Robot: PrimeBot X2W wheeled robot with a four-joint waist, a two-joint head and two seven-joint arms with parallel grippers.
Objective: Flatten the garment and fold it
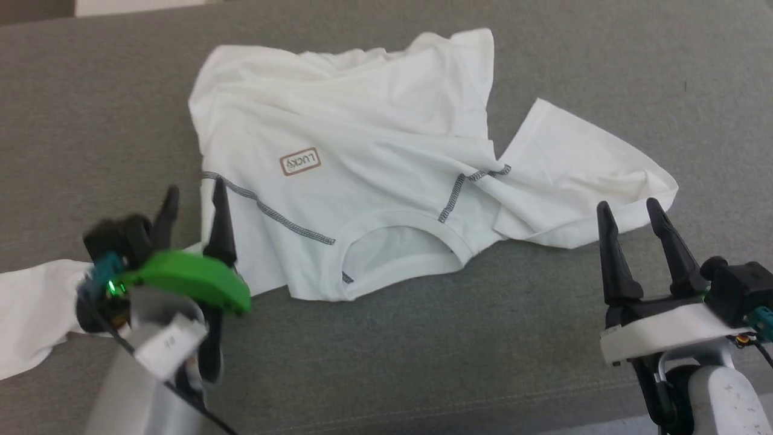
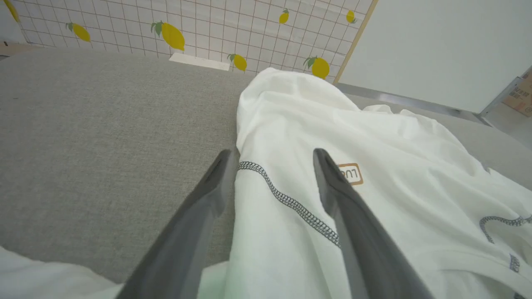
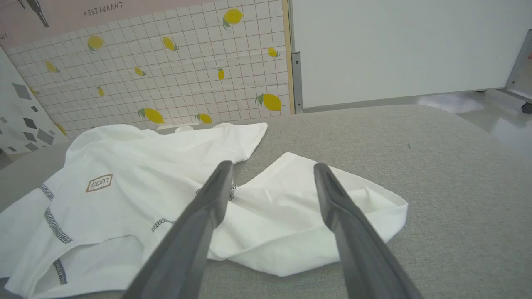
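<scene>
Grey woven cloth is being shown across the whole worktop [image 1: 90, 109]. On it, from the centre of the head view toward 12 o'clock, the white garment [image 1: 362, 121] is being left rumpled and creased. One sleeve [image 1: 580, 163] is being spread toward 3 o'clock, bunched where it joins the body. The other sleeve [image 1: 30, 314] is being trailed toward 8 o'clock, past the left arm.

The left pincer [image 1: 195, 187] is being held released at 8 o'clock of the body panel. Its fingers [image 2: 216, 182] are straddling the shoulder edge, one over bare grey cloth and one over white fabric; contact cannot be told. The right pincer [image 1: 628, 205] is likewise being held parted and empty, just at 6 o'clock of the spread sleeve's hem.

The neckband [image 1: 416, 261] is being turned toward 6 o'clock, with a small brown label [image 1: 299, 162] and lines of zigzag stitching [image 1: 272, 214] at 10 o'clock of it.

The fabric is being judged thin, light and limp. It is likely to drag, stretch and bunch rather than hold any shape. Hold is best being taken at the firmer stitched seams, the shoulder edges or the sleeve hems, with the layers pinched together.
</scene>
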